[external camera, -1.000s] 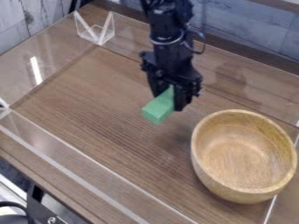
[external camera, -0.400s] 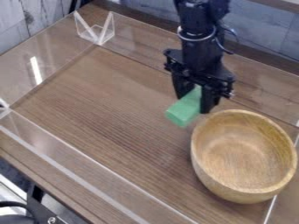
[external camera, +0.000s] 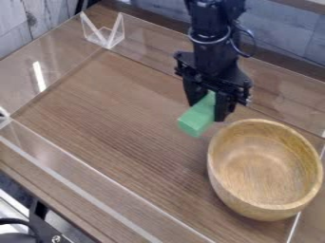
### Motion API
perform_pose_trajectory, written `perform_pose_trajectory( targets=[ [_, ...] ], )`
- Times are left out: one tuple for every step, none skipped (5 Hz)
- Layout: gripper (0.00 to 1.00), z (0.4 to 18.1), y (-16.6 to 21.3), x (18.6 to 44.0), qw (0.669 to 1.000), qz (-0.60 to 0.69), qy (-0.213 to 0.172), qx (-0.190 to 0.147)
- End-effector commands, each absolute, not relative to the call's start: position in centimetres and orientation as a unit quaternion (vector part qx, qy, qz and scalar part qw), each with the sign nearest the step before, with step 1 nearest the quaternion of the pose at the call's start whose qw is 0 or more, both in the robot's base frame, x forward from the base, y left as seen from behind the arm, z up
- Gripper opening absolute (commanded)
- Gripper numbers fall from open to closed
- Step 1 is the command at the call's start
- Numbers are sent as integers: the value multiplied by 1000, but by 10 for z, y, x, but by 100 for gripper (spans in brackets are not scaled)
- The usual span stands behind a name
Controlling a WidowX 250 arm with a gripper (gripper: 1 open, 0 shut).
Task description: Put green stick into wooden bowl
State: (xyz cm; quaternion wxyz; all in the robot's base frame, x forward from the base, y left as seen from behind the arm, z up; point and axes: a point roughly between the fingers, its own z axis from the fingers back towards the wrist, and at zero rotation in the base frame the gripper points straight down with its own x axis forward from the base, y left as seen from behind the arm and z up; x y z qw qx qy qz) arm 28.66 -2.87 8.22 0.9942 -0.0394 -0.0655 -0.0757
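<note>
The green stick (external camera: 196, 119) hangs tilted above the table, just left of the wooden bowl's rim. My black gripper (external camera: 210, 106) comes down from above and is shut on the stick's upper end. The wooden bowl (external camera: 264, 168) sits at the right front, round, light tan, nothing inside it. The stick's lower end is near the bowl's upper-left rim but outside it.
A clear acrylic wall (external camera: 76, 180) runs along the front and left of the wooden tabletop (external camera: 102, 104). A small clear stand (external camera: 102, 33) sits at the back left corner.
The gripper carried the green stick rightward from mid-table to the bowl's left rim, then shifted very slightly back left. The bowl has not moved.
</note>
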Motion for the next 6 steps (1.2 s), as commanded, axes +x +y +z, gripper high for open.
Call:
perform_pose_trajectory(
  targets=[
    [0,105,-25,290,992,-82,-88,-38],
    [0,115,-24,292,992,-81,-89,-37],
    [0,124,-24,295,992,-75,-91,-37],
    [0,116,-52,288,995,-40,-89,-35],
    [0,102,-92,282,995,-16,-86,-37],
    [0,85,-127,280,996,-23,-80,-39]
  ],
)
